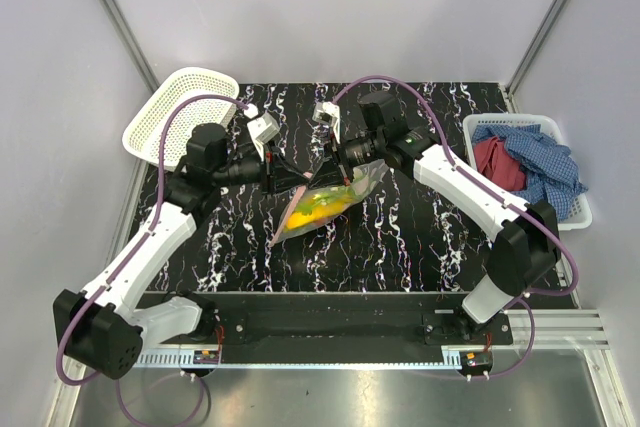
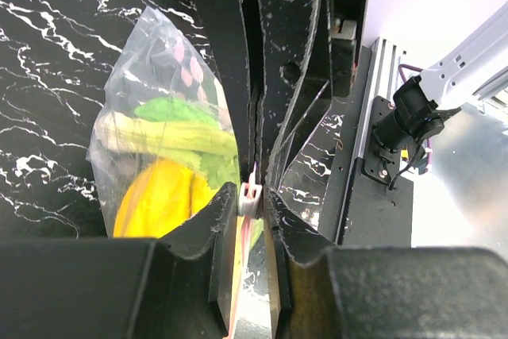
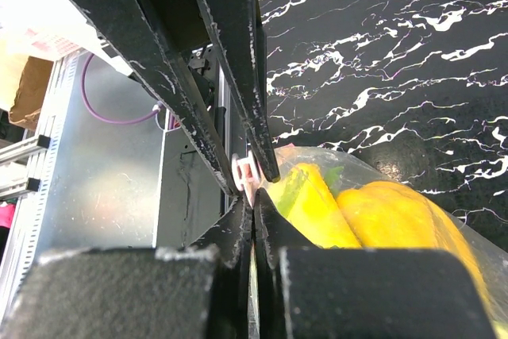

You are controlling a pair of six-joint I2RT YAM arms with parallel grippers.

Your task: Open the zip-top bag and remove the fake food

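The zip-top bag (image 1: 322, 205) lies near the middle of the black marbled table (image 1: 420, 237), slanting from its zip edge toward the far right. Through the clear plastic the fake food (image 1: 305, 212) shows as yellow pieces with green ones beside them.

The 2 grippers meet at the zip edge. The left gripper (image 2: 252, 200) is still slightly open around the plastic right at the pink strip, and in the left wrist view the bag's body spreads off to its left. The right gripper (image 3: 254, 210) is pinched tight on the same edge, with the yellow food just to its right in its own view. The 2 sets of fingertips sit just beside each other.

From above it is hard to tell whether the bag's lower end rests on the table.

A white mesh basket (image 1: 180, 107) leans at the far-left corner. A blue checked cloth (image 1: 535, 152) fills a white bin (image 1: 510, 119) at the right.
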